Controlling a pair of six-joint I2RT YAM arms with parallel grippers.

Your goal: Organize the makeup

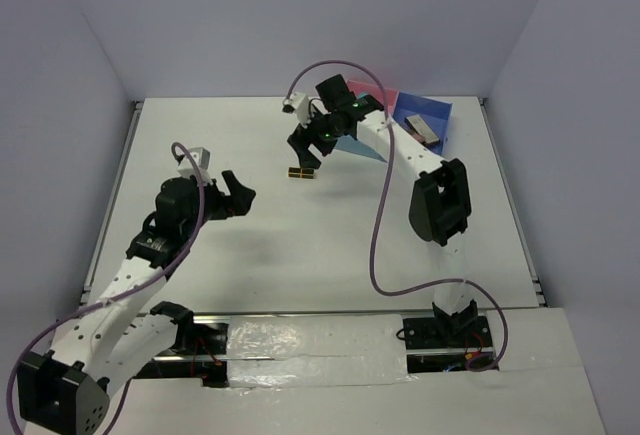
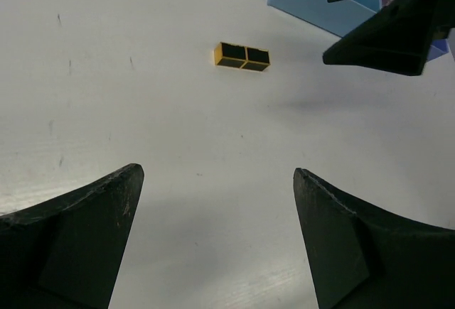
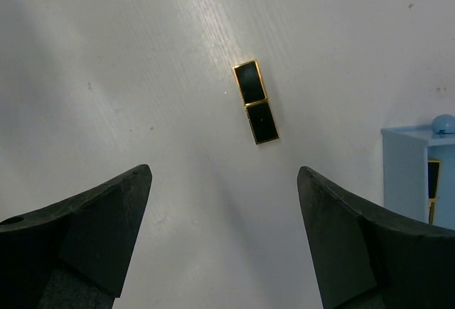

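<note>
- R gripper [image 3: 224, 174]: jaws wide open, empty, hovers over the table [image 3: 106, 53].
- Lipstick [image 3: 256, 101] lies flat just ahead of it, long axis approx. along the jaws, a bit to one side of centre.
- Box [image 1: 440, 113] is near, to the right of the lipstick.
- L gripper [image 2: 217, 170]: open, empty, well apart.
- Step, I judge: reach for the lipstick. Next: centre, go down, close on its narrow sides, carry it to the box.
</note>
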